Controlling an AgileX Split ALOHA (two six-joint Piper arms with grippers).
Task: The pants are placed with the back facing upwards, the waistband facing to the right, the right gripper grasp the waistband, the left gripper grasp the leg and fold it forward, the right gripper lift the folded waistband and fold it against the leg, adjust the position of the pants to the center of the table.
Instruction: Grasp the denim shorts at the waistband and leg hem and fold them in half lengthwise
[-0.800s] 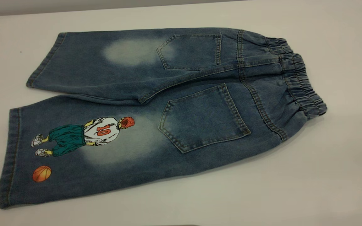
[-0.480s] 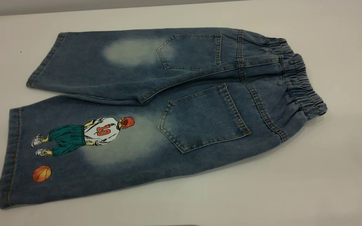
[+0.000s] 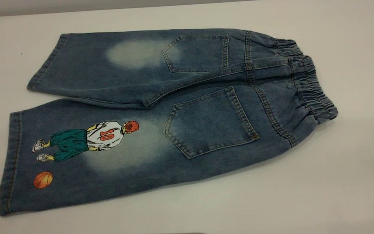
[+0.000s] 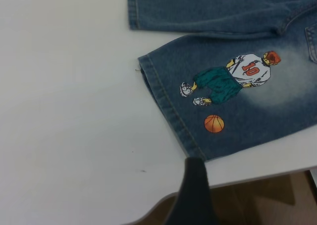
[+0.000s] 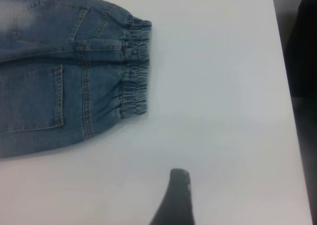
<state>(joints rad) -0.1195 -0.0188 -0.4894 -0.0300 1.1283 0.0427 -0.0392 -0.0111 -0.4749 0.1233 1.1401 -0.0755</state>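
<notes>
A: Where are the pants (image 3: 174,110)?

B: Flat on the table (image 3: 336,182), back up, nothing folded. Their long axis runs left to right: waistband (image 3: 310,84) at the right end, hems at the left. The leg (image 3: 76,156) with the printed player is the nearer of the two.

A: And the grippers?

B: Neither shows in the exterior view. From its wrist view, the left gripper (image 4: 194,195) hangs off the leg's hem corner near the table edge, apart from the cloth. The right gripper (image 5: 174,197) sits over bare table, with the waistband (image 5: 134,69) well apart from it.

A: Fingers wide or narrow?

B: I cannot tell; only one dark tip shows in each wrist view. Neither holds anything.

A: So who takes what?

B: I'd judge each arm reaches for its own end: right to waistband, left to leg.
</notes>
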